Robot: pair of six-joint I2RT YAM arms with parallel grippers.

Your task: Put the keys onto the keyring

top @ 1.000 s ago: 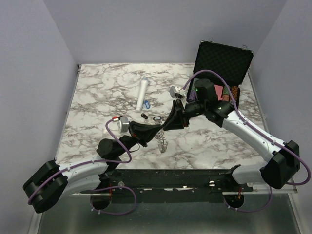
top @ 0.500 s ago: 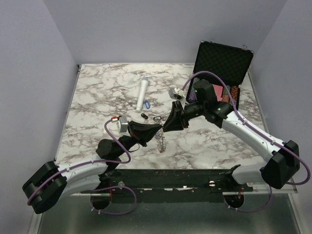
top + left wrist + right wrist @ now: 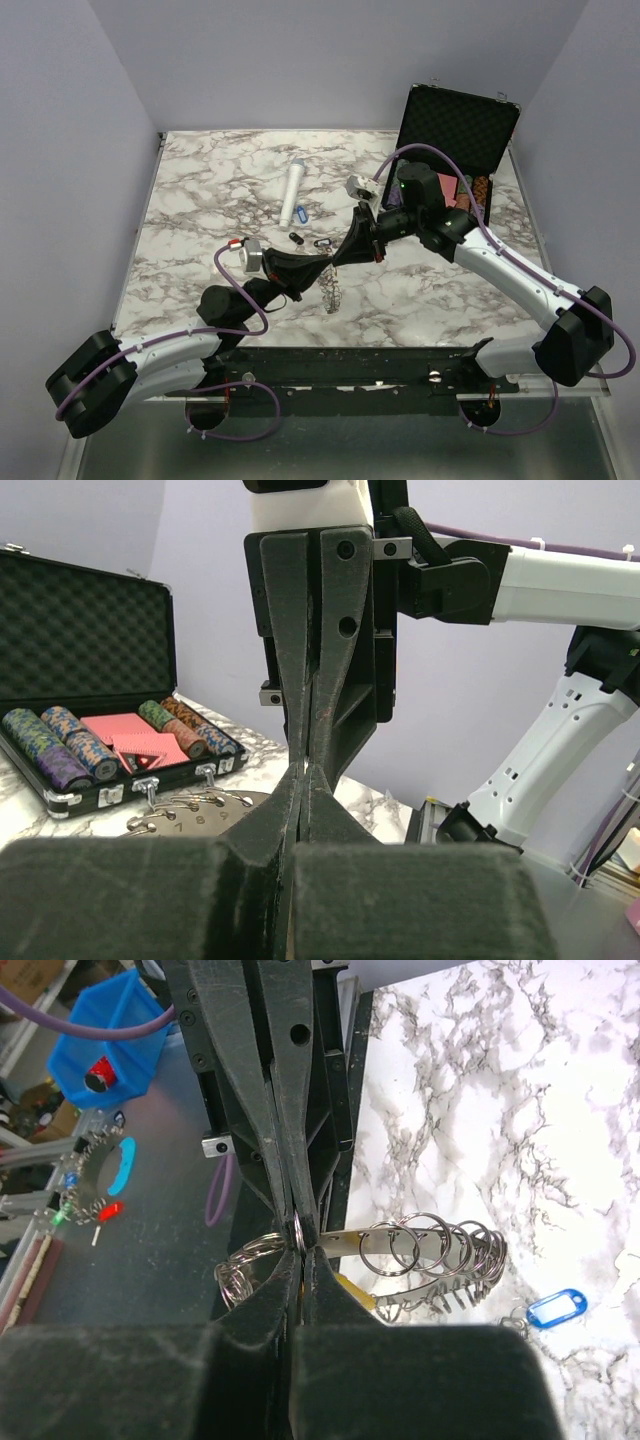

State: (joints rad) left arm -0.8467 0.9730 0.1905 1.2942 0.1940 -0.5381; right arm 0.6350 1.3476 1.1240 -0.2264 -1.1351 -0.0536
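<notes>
1. Top external view: the left gripper (image 3: 322, 266) sits just left of the table's middle. It is squeezed tight on the top of the keyring (image 3: 332, 290), same as a second ago. The keyring dangles under it, over the marble table (image 3: 200, 200), in about the same spot.
2. The right gripper (image 3: 338, 260) has stayed in place, and its tip still meets the left one's tip. Its fingers were a bit apart before. In the right wrist view they are pinched together on a small wire loop of the keyring.
3. Behind them, the white cylinder (image 3: 293, 193) and the loose keys (image 3: 296, 238), one with a blue tag (image 3: 301, 213), lie where they were.
4. Far right, the black case (image 3: 460, 120) stands open with poker chips (image 3: 45, 745) inside.
5. In each wrist view the other gripper stands right in front and blocks the middle.
</notes>
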